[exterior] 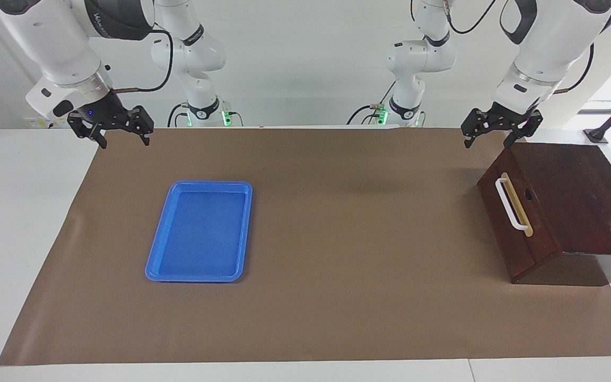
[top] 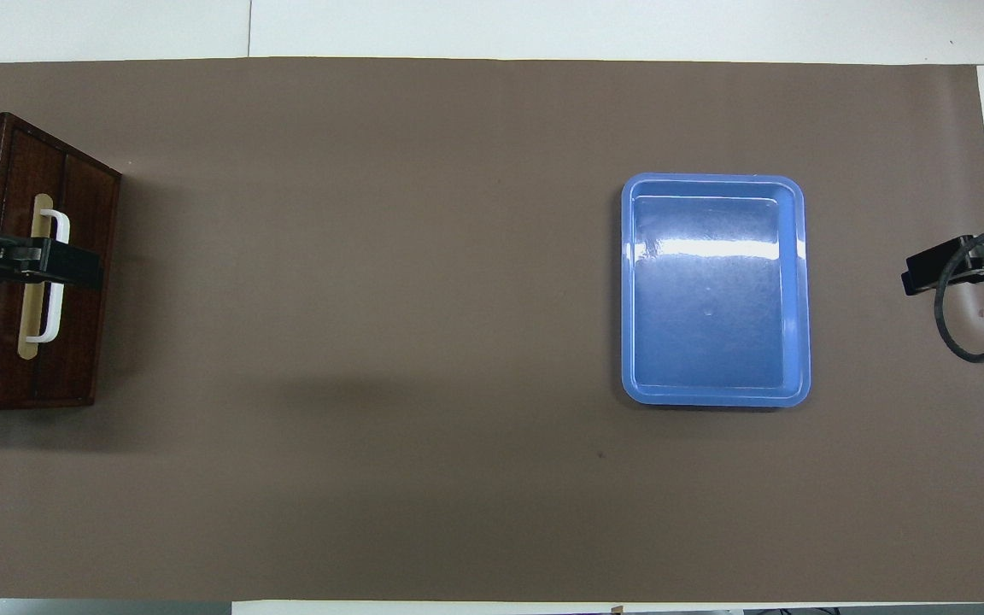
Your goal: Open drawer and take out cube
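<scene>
The drawer (exterior: 517, 220) is seen shut, flush in its dark wooden box (exterior: 581, 201) at the left arm's end of the table. Its white bar handle (exterior: 508, 204) is mounted on a tan strip (exterior: 520, 206), untouched. The cube is not visible; nothing is seen of the drawer's inside.

The left gripper (exterior: 490, 139) is held up in the air, fingers pointed down and spread apart, nothing between them. In the facing view it is placed at about 11 o'clock from the handle, over the box's corner nearest the robots; in the overhead view it covers the handle's middle (top: 52, 265). No contact with the handle is shown. The white forearm is angled down from 1 o'clock in the facing view.

The right gripper (exterior: 122, 139) is likewise released, fingers wide and empty, held over the brown mat (exterior: 337, 265) edge at the right arm's end, at about 11 o'clock from the blue tray (exterior: 199, 277) in the facing view. That arm is waiting.

The tray is lying flat on the mat, well apart from the box.

Light lettering is present on the right arm's black joint cover; it cannot be read.
</scene>
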Robot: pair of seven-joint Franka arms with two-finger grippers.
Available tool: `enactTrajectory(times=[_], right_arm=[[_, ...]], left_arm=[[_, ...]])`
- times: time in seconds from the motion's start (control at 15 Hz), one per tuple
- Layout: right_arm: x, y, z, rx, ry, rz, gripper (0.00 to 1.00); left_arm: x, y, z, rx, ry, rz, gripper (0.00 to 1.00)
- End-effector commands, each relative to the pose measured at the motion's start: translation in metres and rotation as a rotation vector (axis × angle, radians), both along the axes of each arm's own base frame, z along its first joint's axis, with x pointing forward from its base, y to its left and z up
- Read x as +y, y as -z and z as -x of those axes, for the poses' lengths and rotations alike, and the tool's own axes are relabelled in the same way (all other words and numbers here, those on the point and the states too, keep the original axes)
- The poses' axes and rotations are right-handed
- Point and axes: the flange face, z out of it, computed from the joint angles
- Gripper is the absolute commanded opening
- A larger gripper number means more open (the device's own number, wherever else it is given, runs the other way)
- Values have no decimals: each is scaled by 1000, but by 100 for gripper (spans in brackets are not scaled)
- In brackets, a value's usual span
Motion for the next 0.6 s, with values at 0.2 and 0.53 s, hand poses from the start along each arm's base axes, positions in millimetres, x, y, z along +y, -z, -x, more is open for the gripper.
enactTrajectory(times=[0.2, 0.53], right_arm=[[-4, 1, 3, -17, 14, 8, 100], [-5, 0, 3, -18, 16, 7, 100]], left_arm=[[8, 72, -30, -10, 29, -30, 100], [21, 143, -47, -34, 83, -143, 100]])
